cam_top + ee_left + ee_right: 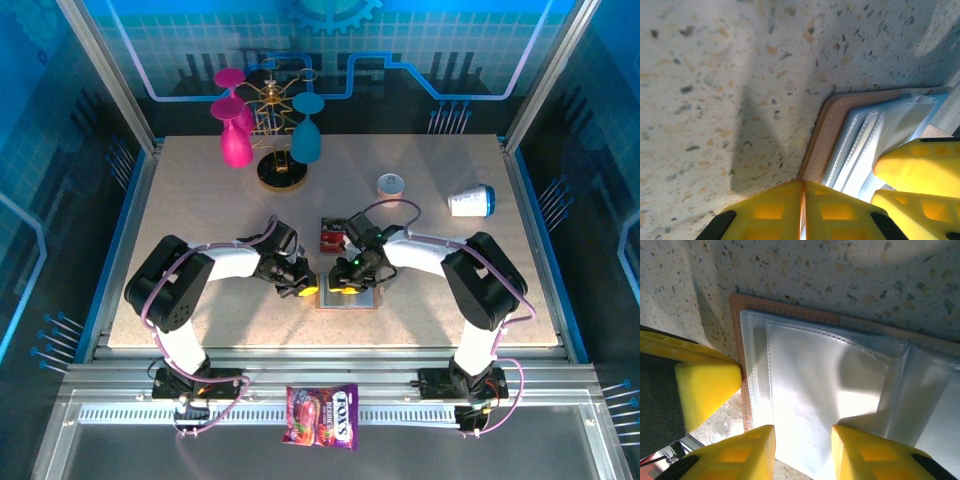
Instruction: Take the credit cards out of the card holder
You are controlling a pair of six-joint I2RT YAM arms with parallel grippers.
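top external view: the card holder (362, 299) lies opened flat near the front edge of the table (200, 210), between the two arms, and red credit cards (331, 237) lie on the bare top just behind it. the left gripper (803, 186) has its jaws closed together at the tan rim of the holder; whether it pinches that rim or only presses against it, i cannot tell. the right gripper (803, 432) hangs partly open over the clear pockets, with nothing visibly clamped between its fingers. the pockets look pale and glossy, and i cannot tell whether a card is left inside. judging by looks, the holder is light and floppy and would slide or lift unless pinned. its clear sleeves are thin, slick and already buckled at one fold. any card would be stiff, thin and smooth, best taken by an exposed short edge and drawn along the pocket. the holder's near side sits close to the table's front lip, so pulling toward the back or right, where the top is free, seems safer.
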